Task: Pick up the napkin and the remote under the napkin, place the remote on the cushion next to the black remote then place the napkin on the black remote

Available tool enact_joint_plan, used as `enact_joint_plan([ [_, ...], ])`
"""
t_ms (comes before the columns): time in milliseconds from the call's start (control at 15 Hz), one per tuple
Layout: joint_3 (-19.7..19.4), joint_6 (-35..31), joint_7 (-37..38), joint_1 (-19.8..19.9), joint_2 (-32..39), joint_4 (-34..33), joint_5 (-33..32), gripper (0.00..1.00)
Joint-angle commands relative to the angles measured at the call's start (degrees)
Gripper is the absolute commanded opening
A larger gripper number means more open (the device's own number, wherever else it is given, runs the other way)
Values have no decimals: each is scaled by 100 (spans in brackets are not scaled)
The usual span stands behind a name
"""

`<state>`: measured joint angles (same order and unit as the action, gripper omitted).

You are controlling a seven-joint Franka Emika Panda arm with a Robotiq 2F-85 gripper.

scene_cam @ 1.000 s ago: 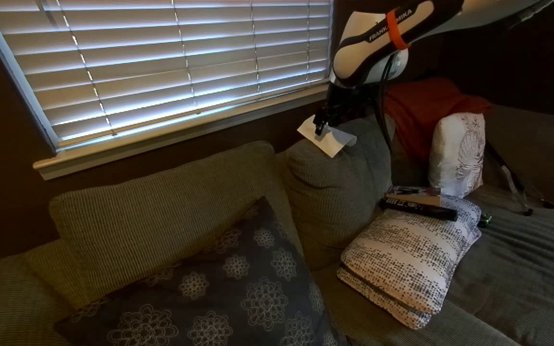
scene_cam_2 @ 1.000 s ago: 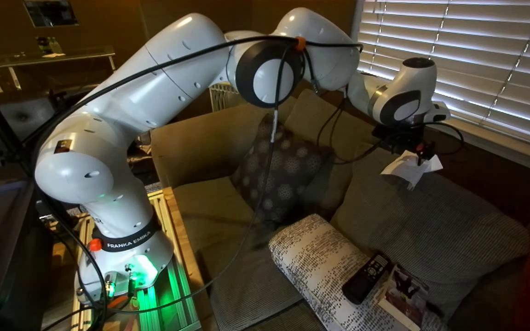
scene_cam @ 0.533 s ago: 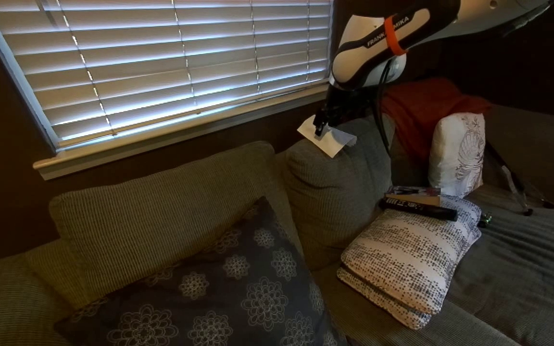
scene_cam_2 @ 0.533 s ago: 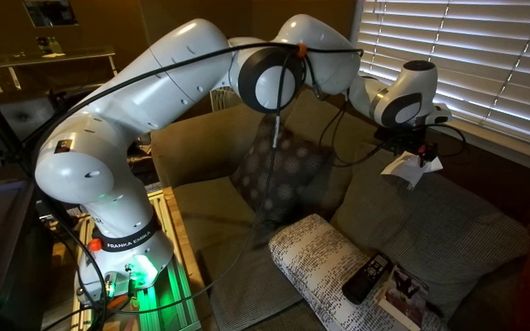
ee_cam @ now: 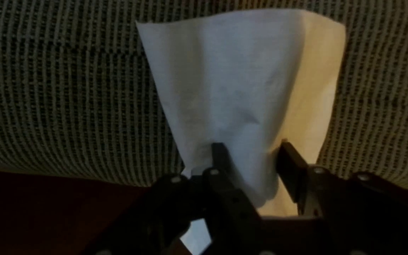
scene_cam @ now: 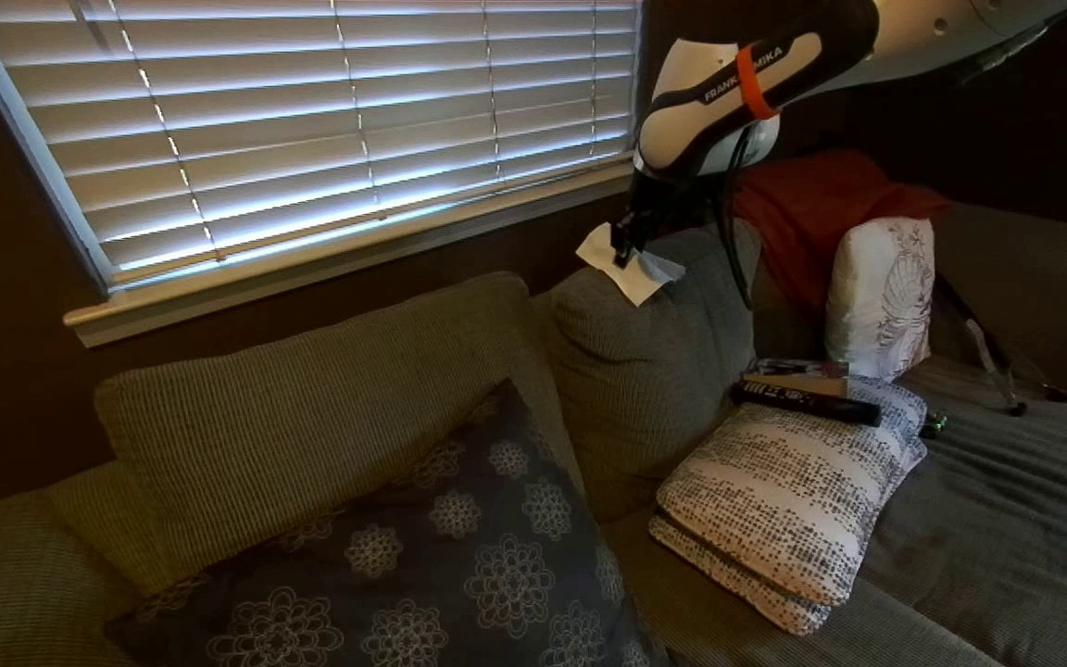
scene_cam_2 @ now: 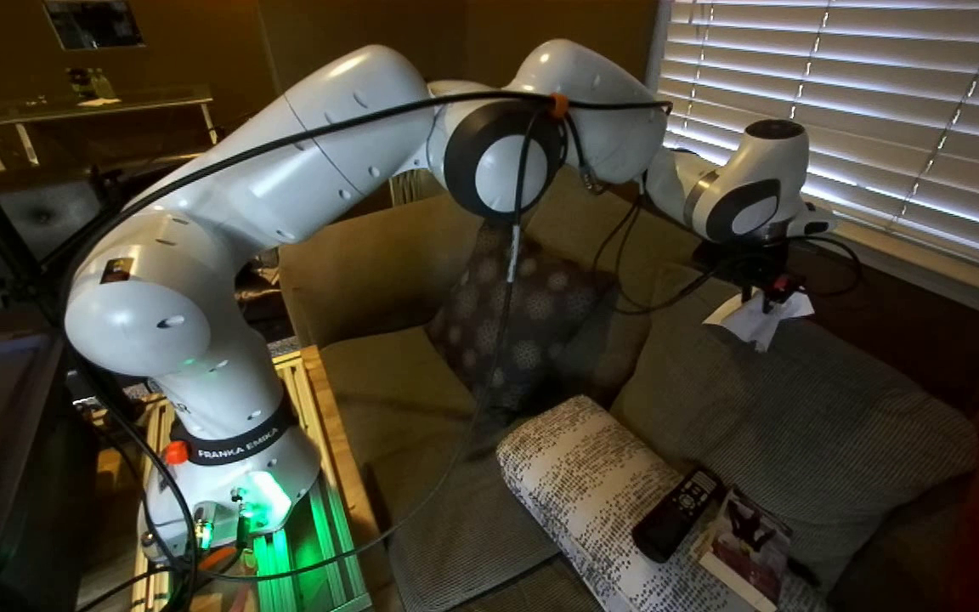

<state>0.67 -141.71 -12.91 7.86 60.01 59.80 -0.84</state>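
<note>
Standing beneath pale window blinds [scene_cam: 339,120], the upholstered bench [scene_cam: 1006,500] carries a dark floral pillow [scene_cam: 422,565] and, farther right in an exterior view, a dotted pale cushion [scene_cam: 765,519]. On the cushion lie the black remote [scene_cam_2: 676,514] and, just beside it, a picture-covered item [scene_cam_2: 744,544]. The arm [scene_cam_2: 311,161] arches from left to right across an exterior view, its end pointing down at the napkin [ee_cam: 250,88], which drapes over the top of a back pillow [scene_cam: 654,380]. The fingers [ee_cam: 292,173] stand partly apart, the napkin puckered between them; whether they grip it cannot be told.
</note>
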Motion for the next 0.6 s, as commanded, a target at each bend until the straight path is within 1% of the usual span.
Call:
enact_joint_plan([
  [0, -73, 149, 31, -69, 224, -364, -94, 10],
  [67, -68, 159, 27, -71, 225, -368, -91, 4],
  [133, -67, 160, 24, -72, 230, -377, -92, 1],
  [533, -71, 201, 35, -81, 264, -424, -90, 0],
])
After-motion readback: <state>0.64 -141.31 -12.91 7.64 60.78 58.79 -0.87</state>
